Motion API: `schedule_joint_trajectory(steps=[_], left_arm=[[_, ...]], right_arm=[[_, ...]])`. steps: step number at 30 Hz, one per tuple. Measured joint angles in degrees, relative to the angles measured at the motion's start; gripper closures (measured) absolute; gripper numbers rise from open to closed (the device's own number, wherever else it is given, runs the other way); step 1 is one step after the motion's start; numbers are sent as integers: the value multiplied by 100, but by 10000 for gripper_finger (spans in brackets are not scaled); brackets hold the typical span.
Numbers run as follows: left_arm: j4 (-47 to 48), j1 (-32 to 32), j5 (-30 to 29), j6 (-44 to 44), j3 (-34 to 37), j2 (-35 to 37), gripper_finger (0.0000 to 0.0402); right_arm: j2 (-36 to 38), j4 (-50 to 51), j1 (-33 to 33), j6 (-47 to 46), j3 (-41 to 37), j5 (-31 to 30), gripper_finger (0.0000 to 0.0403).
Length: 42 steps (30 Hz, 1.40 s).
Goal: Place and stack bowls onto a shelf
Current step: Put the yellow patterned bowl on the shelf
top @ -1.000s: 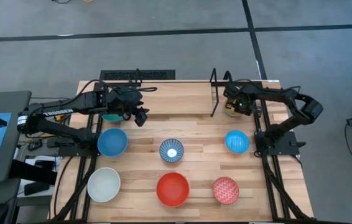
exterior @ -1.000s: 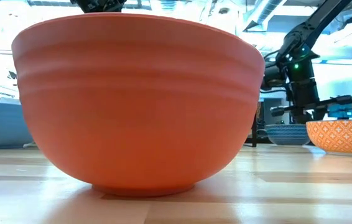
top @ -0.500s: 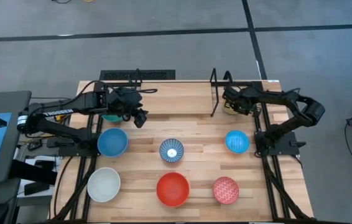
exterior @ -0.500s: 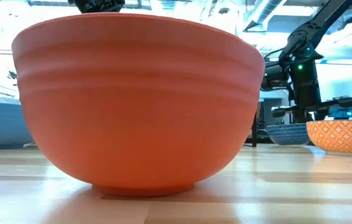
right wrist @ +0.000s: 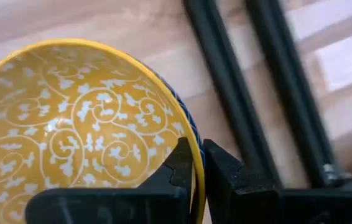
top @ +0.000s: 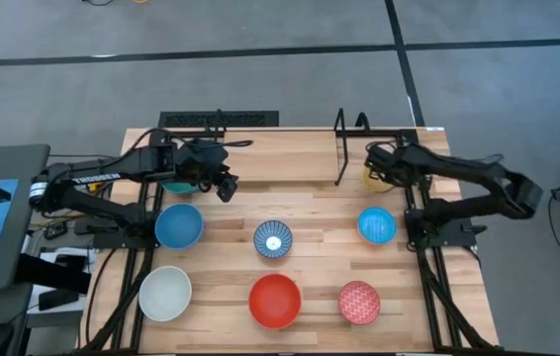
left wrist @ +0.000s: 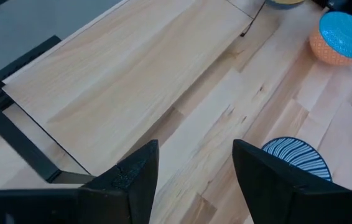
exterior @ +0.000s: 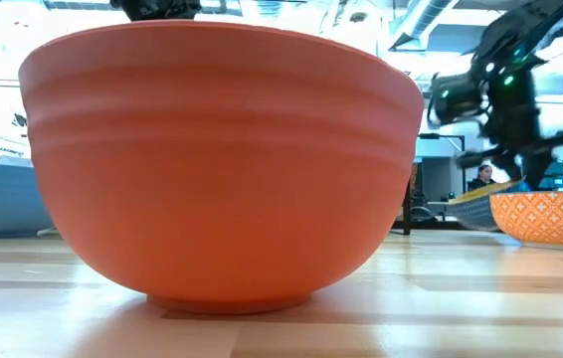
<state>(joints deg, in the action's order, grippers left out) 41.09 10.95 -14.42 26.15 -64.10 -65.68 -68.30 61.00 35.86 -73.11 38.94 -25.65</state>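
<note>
My right gripper is shut on the yellow bowl at the shelf's right end; inside, this bowl has white scrolls, and it shows tilted in the low view. My left gripper is open above the shelf's left part, with the green bowl half hidden under its arm. The shelf, a light plank with black brackets, lies along the table's far edge. On the table rest a blue bowl, a blue-and-white one, another blue one, a white one, a red one and a pink-red patterned one. My right gripper pinches the yellow bowl's rim, one finger inside the bowl and the other outside on its blue wall. The fingers come slanting down from the table's right. The bowl is tilted, held side raised; whether its low side touches the table I cannot tell.
The red bowl fills most of the low view. An upright black bracket stands just left of the yellow bowl. Black frame rods run beside it. A bare stretch of plank lies between the two grippers.
My right gripper has risen with the yellow bowl's rim in its fingers. The bowl, which sat level, is now tipped, with its held side up. The right arm's elbow has swung farther out beyond the table's right edge.
</note>
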Motion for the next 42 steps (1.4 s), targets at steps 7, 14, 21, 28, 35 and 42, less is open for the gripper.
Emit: schedule_joint_trajectory(steps=[7,14,21,28,35,42], left_arm=[[-1124,-99,165,-71,0,-542,230],[-3496,-236,899,-105,0,-1349,231],[-5076,-503,700,-157,-339,-2175,231],[-4090,-770,-83,-1159,-1995,-3150,231],[-2779,-649,-447,-2264,-3585,-3918,231],[-2195,-436,-381,-2805,-4173,-4297,231]], right_arm=[[1123,456,-621,-73,53,-424,359],[1749,803,-1718,358,612,-960,359],[1615,764,-3050,1067,1431,-1866,359],[815,544,-3812,1669,2191,-2694,359],[-15,363,-4093,2467,2878,-3127,359],[-332,336,-4308,3036,3352,-3213,359]])
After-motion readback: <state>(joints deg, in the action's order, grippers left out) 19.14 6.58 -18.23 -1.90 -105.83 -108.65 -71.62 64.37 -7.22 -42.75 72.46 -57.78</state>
